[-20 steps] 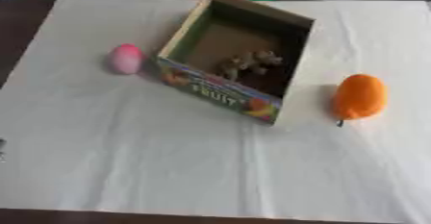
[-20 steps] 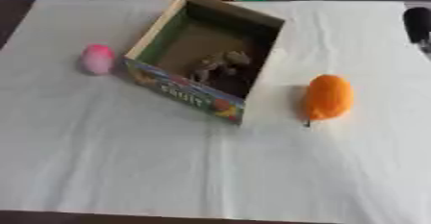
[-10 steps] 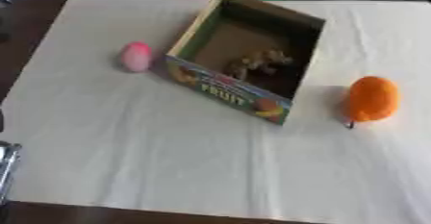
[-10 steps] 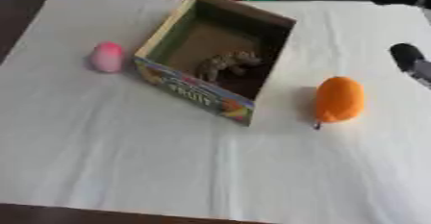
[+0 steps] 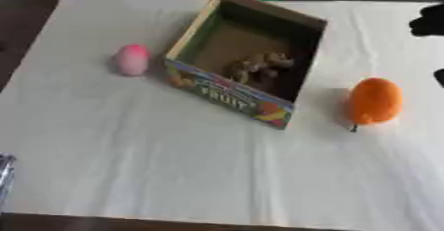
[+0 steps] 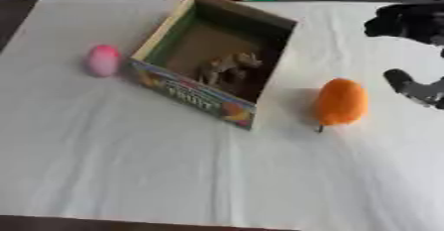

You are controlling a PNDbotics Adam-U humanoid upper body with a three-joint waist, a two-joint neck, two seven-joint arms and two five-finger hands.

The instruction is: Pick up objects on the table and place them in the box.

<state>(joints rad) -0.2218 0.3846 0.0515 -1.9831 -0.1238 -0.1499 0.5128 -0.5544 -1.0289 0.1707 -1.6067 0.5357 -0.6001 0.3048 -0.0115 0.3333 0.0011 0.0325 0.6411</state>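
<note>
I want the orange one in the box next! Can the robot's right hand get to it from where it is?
Probably yes. The right hand hangs just right of the orange fruit, with only bare tablecloth between them; the box sits on the fruit's other side.

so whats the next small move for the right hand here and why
Probably bring the right hand in over the orange fruit to grasp it. The hand is at the right edge, apart from the fruit, which lies on the cloth just right of the box and is the nearest thing to that hand. The pink object lies to the left of the box.
</note>
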